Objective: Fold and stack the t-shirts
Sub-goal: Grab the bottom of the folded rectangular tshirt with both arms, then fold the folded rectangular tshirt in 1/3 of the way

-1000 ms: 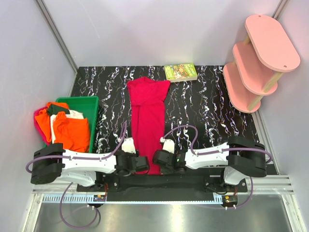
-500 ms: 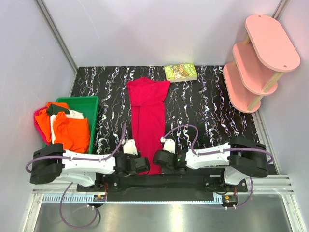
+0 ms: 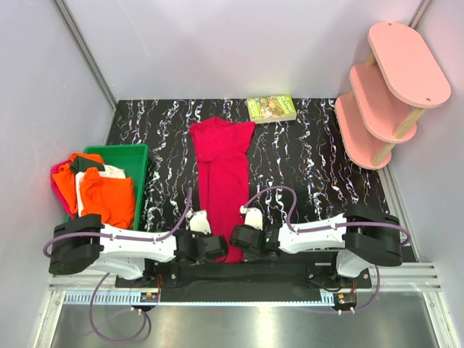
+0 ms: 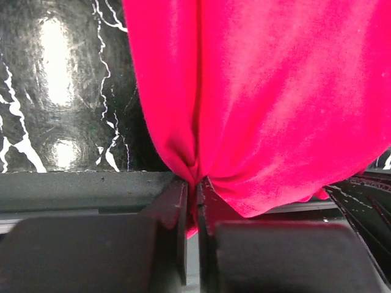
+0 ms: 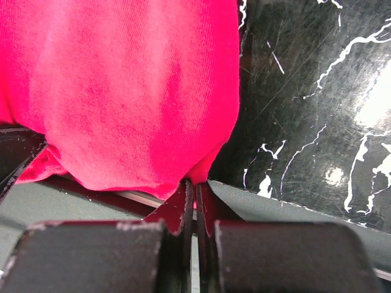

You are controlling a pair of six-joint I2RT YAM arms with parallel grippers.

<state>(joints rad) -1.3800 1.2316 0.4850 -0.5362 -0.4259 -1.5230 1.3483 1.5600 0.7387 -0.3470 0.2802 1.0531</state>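
Mid-fold on the crimson-red t-shirt, by the look of it. Laid out as a long narrow strip down the middle of the black marbled table, far end up near the green-covered book, near end right at the front edge between the two arms. Already narrowed lengthwise, judging from the shape, so probably due for the end-over-end fold now.

As for the left gripper: clamped tight on the near left corner of the cloth, with a pleat of fabric bunched right at the fingertips. Same deal for the right gripper on the near right corner, pressed together with a bit of red hem caught in between. Both low at the table edge, just beside each other in the top view.

Next up, just guessing: lift both corners together, carry them toward the far end, lay them down by the collar to halve the strip. Needs an even rise from both arms and the corners kept apart, otherwise sag or twist in the middle. Worth watching those thin pinches too, not much cloth in there, so could slip.

Meanwhile the other t-shirts, orange plus some white and pink, heaped in and over the green bin at the left, well apart from this one and not folded yet. No stack in sight
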